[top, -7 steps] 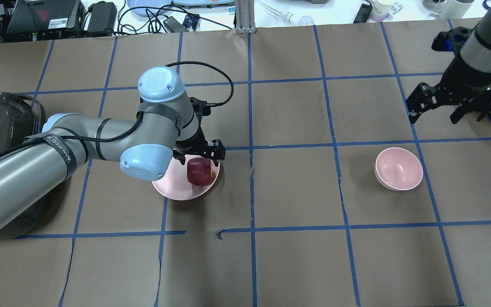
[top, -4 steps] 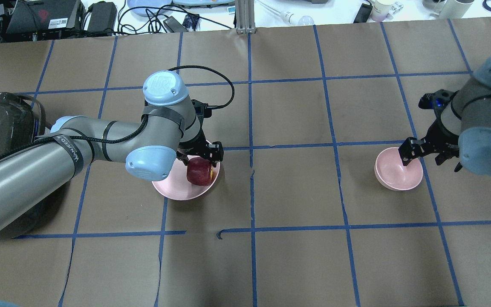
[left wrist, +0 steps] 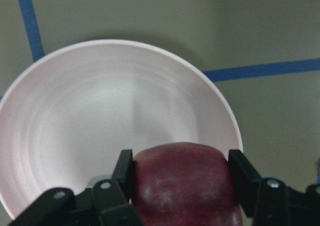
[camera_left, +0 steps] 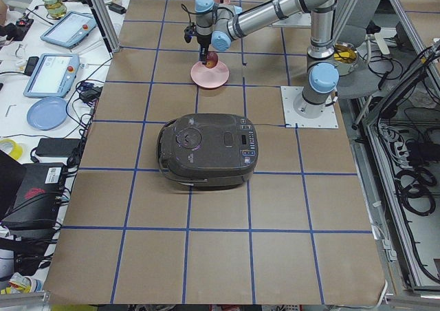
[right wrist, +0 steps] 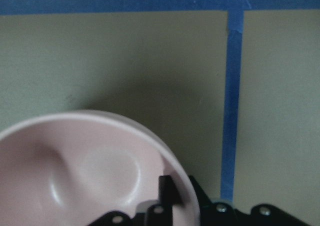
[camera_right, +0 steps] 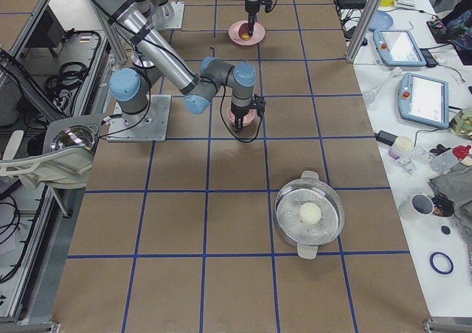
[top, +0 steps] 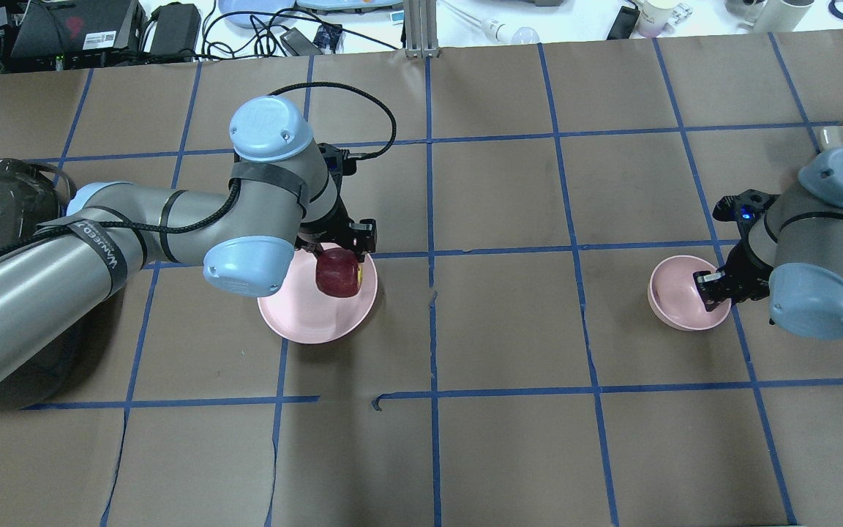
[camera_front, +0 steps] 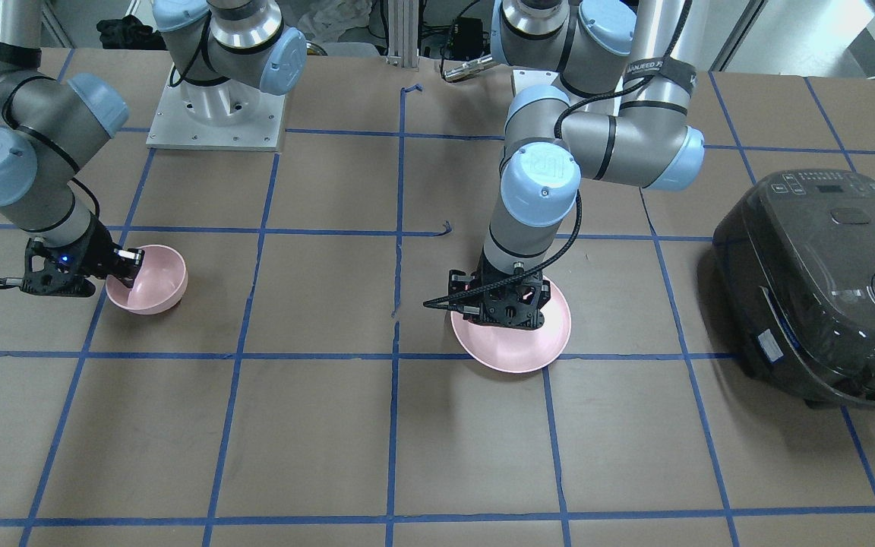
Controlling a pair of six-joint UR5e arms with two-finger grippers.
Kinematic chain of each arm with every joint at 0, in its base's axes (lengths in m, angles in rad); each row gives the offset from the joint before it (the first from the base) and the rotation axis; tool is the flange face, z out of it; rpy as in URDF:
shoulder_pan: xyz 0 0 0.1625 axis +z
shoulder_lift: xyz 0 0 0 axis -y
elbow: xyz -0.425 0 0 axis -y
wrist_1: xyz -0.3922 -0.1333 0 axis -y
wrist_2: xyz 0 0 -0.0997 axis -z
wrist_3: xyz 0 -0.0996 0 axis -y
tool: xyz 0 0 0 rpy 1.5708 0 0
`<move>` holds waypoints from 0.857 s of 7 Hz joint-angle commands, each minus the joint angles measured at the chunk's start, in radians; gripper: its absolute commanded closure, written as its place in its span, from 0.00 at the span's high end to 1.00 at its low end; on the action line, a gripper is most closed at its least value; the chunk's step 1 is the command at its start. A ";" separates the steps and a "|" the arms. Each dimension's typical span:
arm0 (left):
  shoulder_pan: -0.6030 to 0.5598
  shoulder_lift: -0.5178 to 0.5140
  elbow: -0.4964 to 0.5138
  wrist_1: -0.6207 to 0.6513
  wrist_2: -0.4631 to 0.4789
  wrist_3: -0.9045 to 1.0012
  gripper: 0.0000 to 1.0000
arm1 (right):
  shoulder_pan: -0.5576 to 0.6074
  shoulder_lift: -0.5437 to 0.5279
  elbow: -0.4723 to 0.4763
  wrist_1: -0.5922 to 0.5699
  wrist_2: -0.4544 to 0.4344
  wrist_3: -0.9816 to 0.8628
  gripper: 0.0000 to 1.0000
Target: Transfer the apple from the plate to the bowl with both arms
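The dark red apple [top: 339, 274] is held in my left gripper [top: 339, 258], shut on it just above the far right part of the pale pink plate [top: 297, 315]. The left wrist view shows the apple [left wrist: 182, 196] between both fingers, with the plate [left wrist: 75, 136] below it. In the front-facing view the left gripper [camera_front: 503, 308] hides the apple over the plate [camera_front: 513, 353]. My right gripper [top: 713, 284] is closing on the right rim of the small pink bowl [top: 674, 293], one finger inside and one outside. The right wrist view shows that rim [right wrist: 75, 121].
A black rice cooker [camera_front: 825, 281] stands at the table's end on my left side. A metal pot with a glass lid [camera_right: 310, 215] stands beyond the bowl at my right end. Cables and devices lie past the table's far edge.
My right arm swung in and came down from the far right, and its gripper began to close on the bowl's rim. My left gripper closed on the apple and raised it slightly.
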 commanded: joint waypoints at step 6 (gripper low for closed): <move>0.008 0.014 0.159 -0.062 -0.083 -0.086 0.04 | 0.358 0.019 -0.110 0.132 0.164 0.511 0.00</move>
